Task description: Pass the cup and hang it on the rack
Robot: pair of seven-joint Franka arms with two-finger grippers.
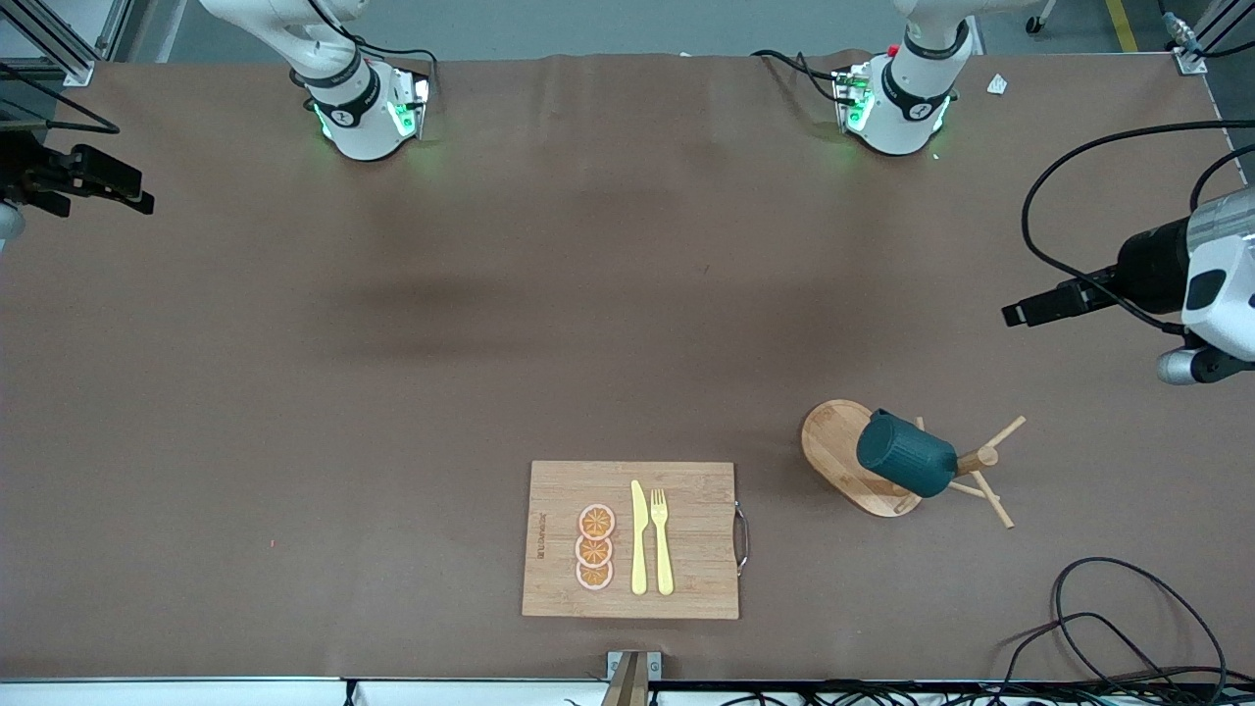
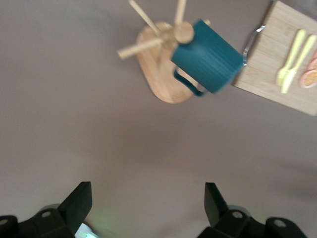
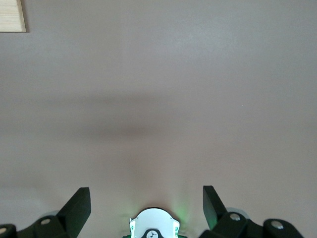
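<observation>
The dark teal cup (image 1: 904, 454) hangs tilted on a peg of the wooden rack (image 1: 833, 441), toward the left arm's end of the table. In the left wrist view the cup (image 2: 210, 54) hangs by its handle beside the rack's post, over the oval base (image 2: 158, 74). My left gripper (image 1: 1025, 311) is open and empty, up in the air over bare table, well apart from the rack; its jaws stand wide in the left wrist view (image 2: 147, 193). My right gripper (image 1: 127, 191) is open and empty over the right arm's end of the table (image 3: 146, 194).
A rectangular cutting board (image 1: 686, 579) with a metal handle lies near the front edge, beside the rack. It carries a yellow knife (image 1: 638, 539), a yellow fork (image 1: 662, 544) and orange slices (image 1: 595, 547). Black cables (image 1: 1128, 628) lie at the near corner.
</observation>
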